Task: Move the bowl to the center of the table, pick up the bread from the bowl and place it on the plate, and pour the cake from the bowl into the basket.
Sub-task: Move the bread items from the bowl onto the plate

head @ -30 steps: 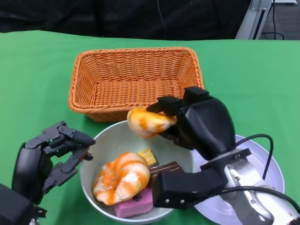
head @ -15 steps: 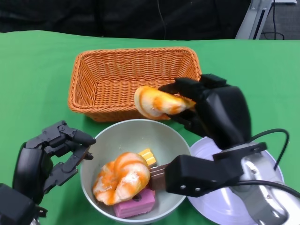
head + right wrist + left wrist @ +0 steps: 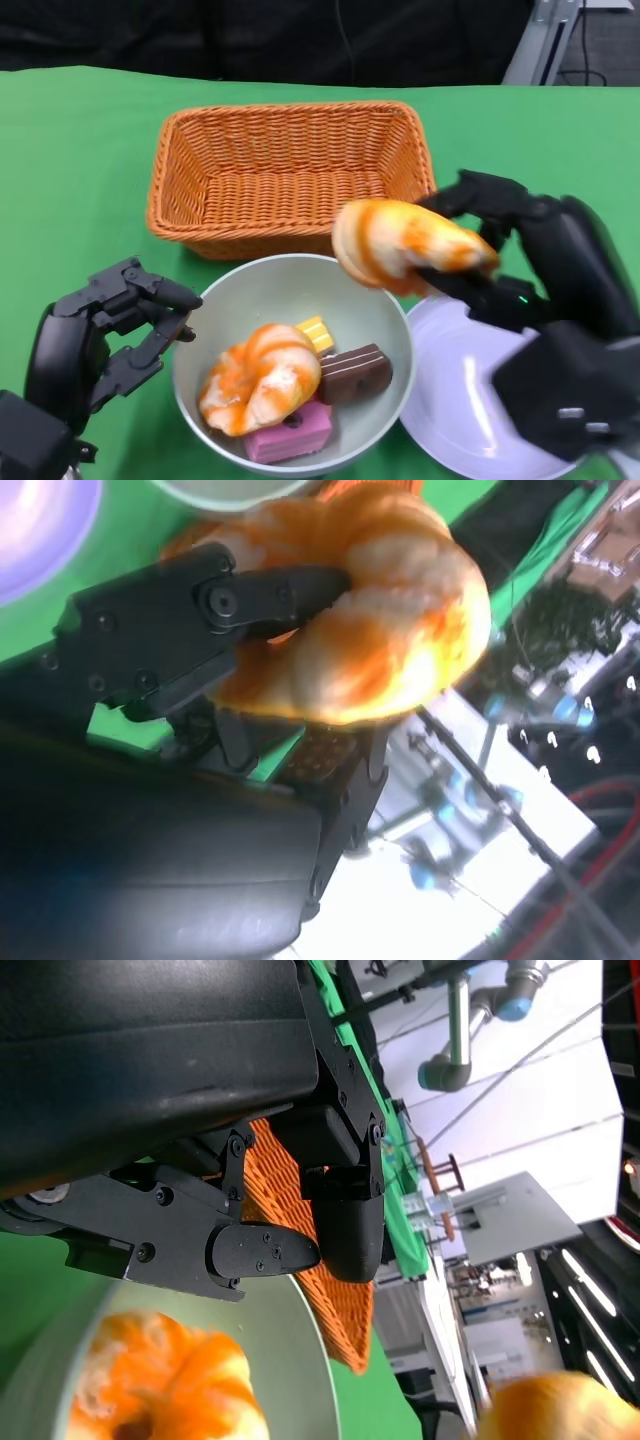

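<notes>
A: Pinching the bread in our right hand, above the plate rim, presumably to set it down there

B: Left hand closed, empty, just beside the bowl; second roll and cake pieces inside, basket behind

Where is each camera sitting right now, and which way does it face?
Head view: above the table, looking down at the basket, bowl and plate; both hands show, the left hand closed, the right hand holding bread.
Right wrist view: behind the right hand, looking past its bread into the room.
Left wrist view: behind the left hand, facing the bowl and basket.
Shared: the held bread shows in all three.
</notes>
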Robot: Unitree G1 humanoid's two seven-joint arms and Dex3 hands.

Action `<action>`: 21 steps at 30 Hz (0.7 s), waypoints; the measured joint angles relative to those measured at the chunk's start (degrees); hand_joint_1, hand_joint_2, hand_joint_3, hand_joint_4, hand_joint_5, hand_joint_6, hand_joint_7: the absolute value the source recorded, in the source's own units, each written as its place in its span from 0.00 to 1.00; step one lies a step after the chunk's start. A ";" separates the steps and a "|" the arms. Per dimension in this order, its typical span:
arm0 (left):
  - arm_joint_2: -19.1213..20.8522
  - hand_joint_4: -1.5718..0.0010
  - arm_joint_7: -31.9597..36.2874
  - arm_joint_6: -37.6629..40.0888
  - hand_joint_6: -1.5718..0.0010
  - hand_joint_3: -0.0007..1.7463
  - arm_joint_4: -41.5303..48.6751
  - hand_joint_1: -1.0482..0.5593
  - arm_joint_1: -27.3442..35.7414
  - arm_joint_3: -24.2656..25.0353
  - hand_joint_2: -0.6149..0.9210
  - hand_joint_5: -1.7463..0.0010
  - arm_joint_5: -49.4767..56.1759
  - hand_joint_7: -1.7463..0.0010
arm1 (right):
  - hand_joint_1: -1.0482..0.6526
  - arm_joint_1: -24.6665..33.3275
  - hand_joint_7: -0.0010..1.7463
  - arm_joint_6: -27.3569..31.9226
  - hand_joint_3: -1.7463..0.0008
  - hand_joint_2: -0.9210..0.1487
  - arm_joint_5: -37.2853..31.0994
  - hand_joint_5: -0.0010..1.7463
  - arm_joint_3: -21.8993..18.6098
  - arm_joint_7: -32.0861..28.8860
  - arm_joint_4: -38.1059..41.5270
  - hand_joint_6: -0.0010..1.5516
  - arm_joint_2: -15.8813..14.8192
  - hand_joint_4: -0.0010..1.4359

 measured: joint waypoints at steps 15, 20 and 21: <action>0.73 0.53 -0.11 -0.46 0.48 0.20 1.51 0.57 -0.40 0.60 0.99 0.21 -1.06 0.42 | 0.53 11.12 0.67 15.26 0.71 0.11 12.08 0.86 -12.09 10.44 -7.23 0.47 -2.99 0.50; 1.45 0.53 -0.14 -0.52 0.48 0.20 2.15 0.57 -0.89 0.68 0.99 0.21 -1.18 0.42 | 0.53 11.74 0.68 18.73 0.75 0.06 13.67 0.88 -13.28 12.44 -7.09 0.45 -5.07 0.50; 1.47 0.53 -0.14 -0.52 0.48 0.20 2.15 0.57 -1.01 0.67 1.00 0.22 -1.18 0.42 | 0.52 11.74 0.69 19.80 0.76 0.05 13.67 0.88 -13.27 13.05 -6.91 0.45 -5.79 0.49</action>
